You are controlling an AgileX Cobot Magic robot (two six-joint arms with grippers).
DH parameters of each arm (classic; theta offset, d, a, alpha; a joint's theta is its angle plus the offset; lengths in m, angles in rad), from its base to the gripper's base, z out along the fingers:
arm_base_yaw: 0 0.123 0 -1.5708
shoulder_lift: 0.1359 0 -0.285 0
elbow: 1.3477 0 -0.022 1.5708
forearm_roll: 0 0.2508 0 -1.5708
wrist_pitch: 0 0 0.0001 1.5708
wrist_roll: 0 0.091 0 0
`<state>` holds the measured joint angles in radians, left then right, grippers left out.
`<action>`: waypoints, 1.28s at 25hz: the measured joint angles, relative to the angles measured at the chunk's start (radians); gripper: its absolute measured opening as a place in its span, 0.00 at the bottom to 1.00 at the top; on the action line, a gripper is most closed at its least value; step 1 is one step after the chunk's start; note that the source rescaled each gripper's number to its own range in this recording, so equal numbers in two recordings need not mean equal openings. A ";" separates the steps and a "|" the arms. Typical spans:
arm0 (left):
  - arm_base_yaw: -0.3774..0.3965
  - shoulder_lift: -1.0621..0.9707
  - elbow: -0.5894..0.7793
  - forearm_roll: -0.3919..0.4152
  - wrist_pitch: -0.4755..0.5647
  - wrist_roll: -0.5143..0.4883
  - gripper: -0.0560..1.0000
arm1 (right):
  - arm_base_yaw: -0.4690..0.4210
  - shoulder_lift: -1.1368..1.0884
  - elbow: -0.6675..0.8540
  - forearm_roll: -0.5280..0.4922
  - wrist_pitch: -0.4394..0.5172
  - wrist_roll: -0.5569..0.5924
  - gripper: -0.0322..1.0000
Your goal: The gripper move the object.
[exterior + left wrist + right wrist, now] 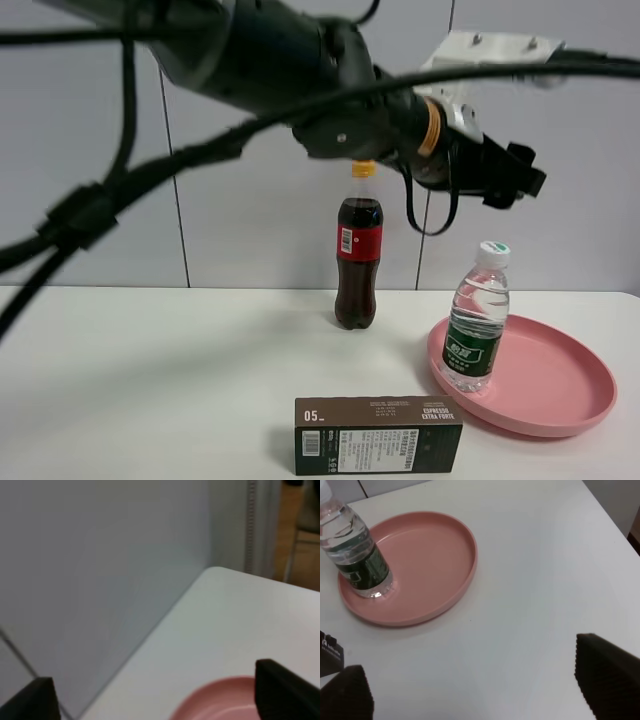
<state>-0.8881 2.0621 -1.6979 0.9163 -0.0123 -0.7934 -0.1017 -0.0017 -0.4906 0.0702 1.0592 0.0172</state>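
Note:
The small clear water bottle [477,320] with a green label and white cap stands upright on the left part of a pink plate [555,390]. My left gripper [513,180], on the dark arm reaching across from the left, hangs open and empty above and slightly right of the bottle's cap. In the left wrist view its gripper [152,675] shows two fingertips wide apart over the plate's rim [220,700]. The right wrist view shows the bottle [352,550] on the plate [430,555], with my right gripper [467,655] open and empty, apart from the plate over bare table.
A dark cola bottle [358,250] with red label and orange cap stands behind, left of the plate. A brown espresso box [378,435] lies at the front; its corner shows in the right wrist view [329,652]. A grey wall backs the white table [150,370].

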 joint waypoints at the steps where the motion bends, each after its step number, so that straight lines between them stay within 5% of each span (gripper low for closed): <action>1: -0.013 -0.039 0.000 -0.005 0.072 0.031 0.57 | 0.000 0.000 0.000 0.000 0.000 0.000 1.00; 5: -0.042 -0.189 -0.004 -0.187 0.336 0.273 0.57 | 0.000 0.000 0.000 0.000 0.000 0.000 1.00; 10: -0.009 -0.341 -0.005 -0.575 0.744 0.737 0.57 | 0.000 0.000 0.000 0.000 0.000 0.000 1.00; 15: 0.141 -0.465 0.040 -0.650 1.048 0.829 0.57 | 0.000 0.000 0.000 0.000 0.000 0.000 1.00; 24: 0.444 -0.894 0.442 -0.770 1.029 0.835 0.57 | 0.000 0.000 0.000 0.000 0.000 0.000 1.00; 32: 0.568 -1.387 0.781 -0.873 1.031 0.836 0.57 | 0.000 0.000 0.000 0.000 0.000 0.000 1.00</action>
<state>-0.3200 0.6755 -0.9165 0.0434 1.0184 0.0426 -0.1017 -0.0017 -0.4906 0.0702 1.0592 0.0172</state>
